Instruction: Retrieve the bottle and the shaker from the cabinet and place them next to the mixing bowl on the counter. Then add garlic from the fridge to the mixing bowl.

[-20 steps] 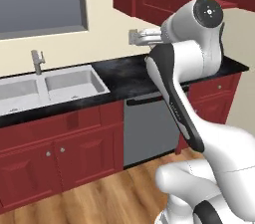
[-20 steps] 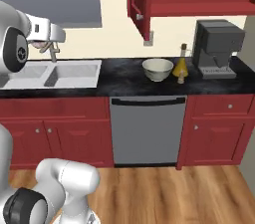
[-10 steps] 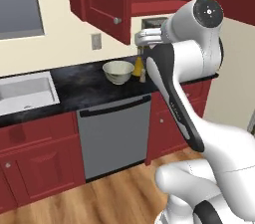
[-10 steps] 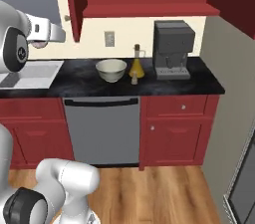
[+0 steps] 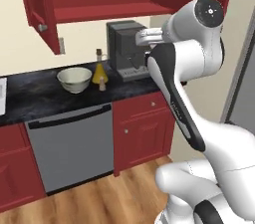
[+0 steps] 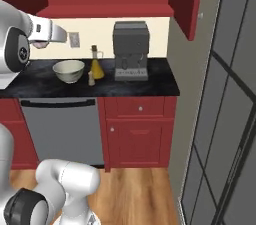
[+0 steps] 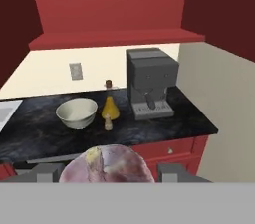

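— Is it bright or dark?
— Bright and even all over. The black counter (image 5: 45,96) has soft pale patches of shine. It is darker inside the open cabinet (image 7: 114,14).
— Is anything fuzzy?
— Everything looks a little soft and grainy.

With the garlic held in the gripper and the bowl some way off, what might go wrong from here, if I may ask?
1. The garlic bulges past the gripper fingers; it might slip during transport.
2. The bottle and shaker stand right beside the mixing bowl; a low approach could topple them.
3. The open cabinet door hangs above the bowl, risking an arm collision.
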### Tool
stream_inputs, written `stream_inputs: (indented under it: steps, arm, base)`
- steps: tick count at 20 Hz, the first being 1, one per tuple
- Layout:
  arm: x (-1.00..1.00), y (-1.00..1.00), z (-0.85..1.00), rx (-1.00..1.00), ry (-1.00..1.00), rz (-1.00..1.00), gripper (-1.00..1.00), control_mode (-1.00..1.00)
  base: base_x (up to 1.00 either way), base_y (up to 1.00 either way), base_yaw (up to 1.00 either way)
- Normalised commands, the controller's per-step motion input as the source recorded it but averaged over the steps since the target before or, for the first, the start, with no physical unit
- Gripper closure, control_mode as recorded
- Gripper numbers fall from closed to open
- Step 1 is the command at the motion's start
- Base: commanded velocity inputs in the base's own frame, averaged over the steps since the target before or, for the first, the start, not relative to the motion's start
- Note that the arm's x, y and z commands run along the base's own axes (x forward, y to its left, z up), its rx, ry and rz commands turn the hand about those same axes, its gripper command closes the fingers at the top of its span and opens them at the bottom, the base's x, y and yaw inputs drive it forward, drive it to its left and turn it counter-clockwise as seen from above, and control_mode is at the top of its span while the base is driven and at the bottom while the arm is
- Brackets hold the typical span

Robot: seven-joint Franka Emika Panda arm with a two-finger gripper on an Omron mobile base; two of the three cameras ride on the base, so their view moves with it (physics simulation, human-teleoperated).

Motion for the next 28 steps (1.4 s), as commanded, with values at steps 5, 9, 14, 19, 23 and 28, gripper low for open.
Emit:
stream_inputs:
  steps: [5,9,14,19,23,28]
  arm:
    - [0.0,0.0,0.0,0.0,0.0,0.0,1.0,1.0]
    - [0.0,0.0,0.0,0.0,0.0,0.0,1.0,1.0]
    - [0.0,0.0,0.0,0.0,0.0,0.0,1.0,1.0]
    - [0.0,0.0,0.0,0.0,0.0,0.0,1.0,1.0]
    - [0.0,0.0,0.0,0.0,0.0,0.0,1.0,1.0]
    - [0.0,0.0,0.0,0.0,0.0,0.0,1.0,1.0]
  base:
    - [0.26,-0.09,0.06]
    - [0.4,0.0,0.07]
    - [0.77,0.0,0.13]
    - [0.78,-0.01,0.15]
    - [0.66,-0.24,0.2]
    - [0.48,-0.34,0.21]
